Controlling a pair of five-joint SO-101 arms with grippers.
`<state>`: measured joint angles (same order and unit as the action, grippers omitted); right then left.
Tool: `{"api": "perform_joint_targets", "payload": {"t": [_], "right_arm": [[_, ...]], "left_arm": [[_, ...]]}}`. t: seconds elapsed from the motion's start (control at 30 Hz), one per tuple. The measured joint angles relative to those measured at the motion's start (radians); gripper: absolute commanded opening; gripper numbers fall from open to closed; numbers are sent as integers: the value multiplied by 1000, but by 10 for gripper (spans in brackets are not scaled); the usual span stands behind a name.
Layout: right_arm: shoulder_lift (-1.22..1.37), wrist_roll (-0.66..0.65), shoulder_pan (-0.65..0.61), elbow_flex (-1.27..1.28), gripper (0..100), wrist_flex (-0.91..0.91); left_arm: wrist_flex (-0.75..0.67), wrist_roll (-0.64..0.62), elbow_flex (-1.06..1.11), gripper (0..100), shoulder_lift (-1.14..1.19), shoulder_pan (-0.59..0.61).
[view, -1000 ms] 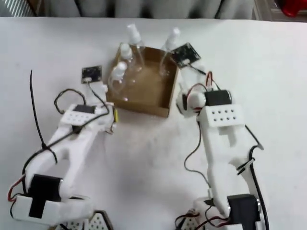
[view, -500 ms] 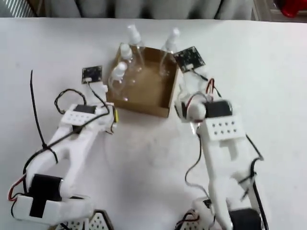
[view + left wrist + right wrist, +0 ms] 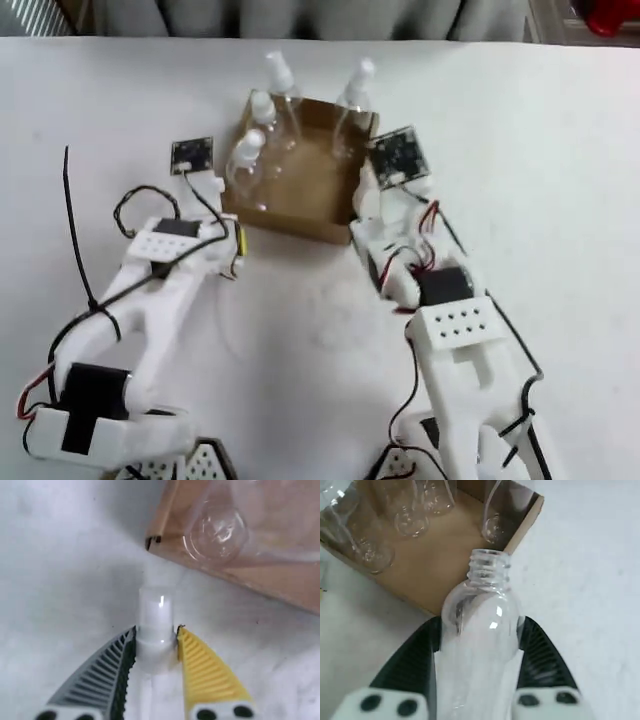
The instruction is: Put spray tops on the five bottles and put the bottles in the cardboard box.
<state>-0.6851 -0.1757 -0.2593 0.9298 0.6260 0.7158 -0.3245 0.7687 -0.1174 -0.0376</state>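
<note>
The cardboard box (image 3: pixel 300 224) stands at the middle back of the table with several clear bottles (image 3: pixel 262 108) in it, each capped with a white spray top. My right gripper (image 3: pixel 480 625) is shut on a clear bottle (image 3: pixel 481 610) whose threaded neck is bare; it sits just off the box's (image 3: pixel 447 577) right front corner. In the high view the right gripper (image 3: pixel 368 215) is beside the box's right wall. My left gripper (image 3: pixel 155 630) is shut on a white spray top (image 3: pixel 156 625), low over the table by the box's (image 3: pixel 240 572) left front corner.
The left gripper (image 3: pixel 228 245) lies close to the box's left wall. Small black boards (image 3: pixel 191 153) sit on both wrists, with loose wires along the arms. White table stretches open in front of the box and to the far right.
The right arm has drawn back toward the near side and a little left with the bottle, from beside the box's back right corner to its front right corner. The left arm stayed still.
</note>
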Motion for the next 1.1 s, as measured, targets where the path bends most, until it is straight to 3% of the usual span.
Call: {"api": "perform_joint_targets", "payload": {"t": [0.27,0.57,0.73,1.0,1.1], "right_arm": [[0,0,-11,29,16,-2],[-92,0,112,29,16,-63],[-232,0,118,143,16,-210],[-454,0,118,417,16,-601],[-514,51,117,443,16,-669]], "left_arm": [[0,0,0,21,0,0],[0,0,0,21,0,0],[0,0,0,21,0,0],[0,0,0,21,0,0],[0,0,0,21,0,0]]}}
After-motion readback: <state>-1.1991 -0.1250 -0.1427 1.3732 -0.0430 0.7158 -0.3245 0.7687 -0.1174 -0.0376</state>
